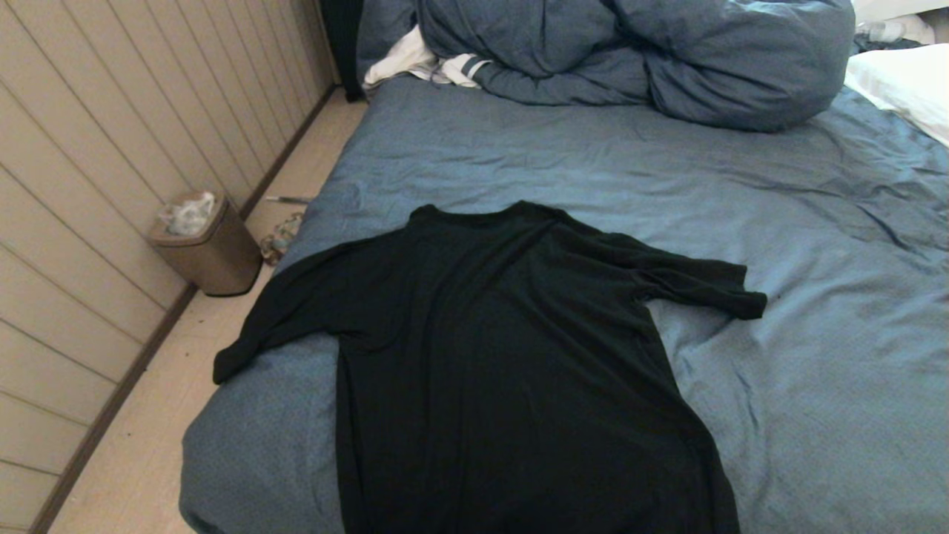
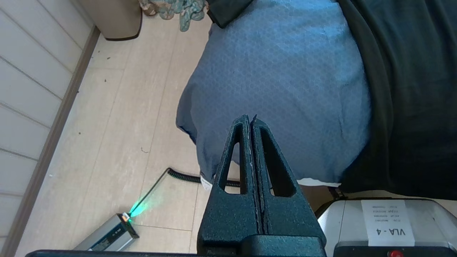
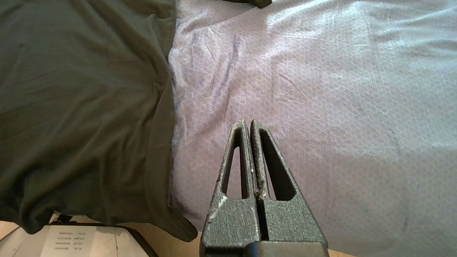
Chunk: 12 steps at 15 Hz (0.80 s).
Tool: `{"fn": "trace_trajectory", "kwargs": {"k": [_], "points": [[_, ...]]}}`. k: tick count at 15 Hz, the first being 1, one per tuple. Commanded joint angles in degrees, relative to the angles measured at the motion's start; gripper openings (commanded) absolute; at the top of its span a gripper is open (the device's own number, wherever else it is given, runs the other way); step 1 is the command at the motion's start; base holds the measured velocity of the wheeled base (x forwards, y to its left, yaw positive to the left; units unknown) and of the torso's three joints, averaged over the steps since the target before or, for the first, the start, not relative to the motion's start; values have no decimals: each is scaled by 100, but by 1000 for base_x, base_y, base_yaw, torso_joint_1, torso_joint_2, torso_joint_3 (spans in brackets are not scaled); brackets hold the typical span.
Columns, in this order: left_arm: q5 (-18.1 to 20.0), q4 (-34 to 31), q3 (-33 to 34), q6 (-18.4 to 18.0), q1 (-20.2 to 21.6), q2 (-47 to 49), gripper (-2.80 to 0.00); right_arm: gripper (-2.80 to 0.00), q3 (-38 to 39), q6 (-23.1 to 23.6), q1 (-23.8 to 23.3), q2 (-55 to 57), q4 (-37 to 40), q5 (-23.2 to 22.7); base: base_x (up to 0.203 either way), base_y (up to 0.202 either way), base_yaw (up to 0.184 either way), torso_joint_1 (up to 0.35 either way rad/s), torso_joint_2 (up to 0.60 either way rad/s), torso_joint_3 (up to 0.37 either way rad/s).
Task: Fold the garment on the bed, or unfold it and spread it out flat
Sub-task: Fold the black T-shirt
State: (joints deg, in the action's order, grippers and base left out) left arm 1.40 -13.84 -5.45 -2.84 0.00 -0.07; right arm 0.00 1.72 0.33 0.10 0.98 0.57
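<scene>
The garment (image 1: 504, 348), a black short-sleeved T-shirt with its plain side up, lies spread on the bed (image 1: 815, 297), collar toward the far end, both sleeves out. Its left sleeve droops over the bed's left edge and its hem hangs over the near edge. My left gripper (image 2: 249, 118) is shut and empty above the bed's near left corner, beside the garment (image 2: 410, 89). Over bare sheet to the right of the garment (image 3: 78, 107), my right gripper (image 3: 249, 122) is shut on nothing. Neither arm shows in the head view.
A bulky blue duvet (image 1: 652, 52) and a white striped cloth (image 1: 430, 63) lie at the far end, a white pillow (image 1: 904, 85) at far right. A bin (image 1: 207, 248) stands by the panelled wall. On the floor lie a coiled cable (image 2: 185, 175) and a lit device (image 2: 110, 233).
</scene>
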Motion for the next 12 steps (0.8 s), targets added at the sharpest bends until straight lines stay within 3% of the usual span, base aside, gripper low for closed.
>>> {"fn": "trace_trajectory", "kwargs": {"k": [1, 10, 12], "points": [[-6, -5, 0, 34, 0, -1, -280, -280, 0, -5, 2, -1, 8, 4, 0, 0, 0, 0, 0, 0], [-75, 18, 6, 43, 9, -9, -280, -280, -74, 131, 2, 14, 104, -35, 0, 0, 0, 0, 0, 0], [-70, 63, -188, 39, 7, 232, -280, -280, -624, 137, 10, 145, 659, -42, 0, 0, 0, 0, 0, 0]]}}
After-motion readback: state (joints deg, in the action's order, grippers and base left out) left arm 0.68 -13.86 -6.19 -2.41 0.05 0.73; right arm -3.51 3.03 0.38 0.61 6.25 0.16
